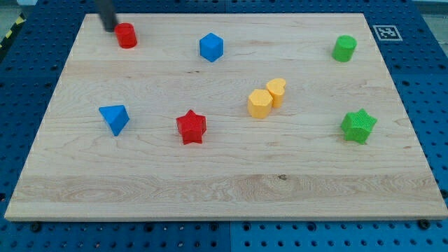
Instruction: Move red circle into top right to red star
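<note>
The red circle (pixel 126 35) stands near the board's top left corner. The red star (pixel 191 127) lies below the board's middle, left of centre. My tip (pixel 112 29) is just left of the red circle and slightly above it, close to or touching its upper left side. The rod comes down from the view's top edge.
A blue hexagon-like block (pixel 211 47) sits right of the red circle. A blue triangle (pixel 115 118) is at the left. Two yellow blocks (pixel 260 103) (pixel 276 91) touch near the centre. A green cylinder (pixel 344 48) and a green star (pixel 358 126) are at the right. The wooden board (pixel 231 189) lies on a blue pegboard.
</note>
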